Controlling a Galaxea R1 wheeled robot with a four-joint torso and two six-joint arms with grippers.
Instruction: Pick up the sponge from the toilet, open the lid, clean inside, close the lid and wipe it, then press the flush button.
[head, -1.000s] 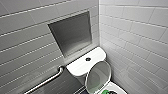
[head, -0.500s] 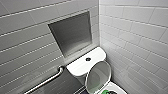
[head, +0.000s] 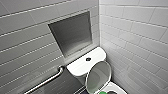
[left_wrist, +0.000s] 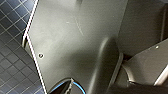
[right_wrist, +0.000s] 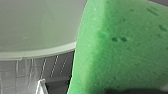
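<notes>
Head view, your items left to right: grab bar (head: 47, 81); wall recess (head: 72, 35); toilet (head: 77, 68) with flush button (head: 88, 59) on its tank top; lid (head: 98, 76) raised; sponge (head: 103, 92) at the bowl below. Right wrist view: sponge close up. Right end effector opening: you cannot tell.

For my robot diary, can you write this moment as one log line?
lid: raised | sponge: green, at the bowl | flush button: on tank top
</notes>
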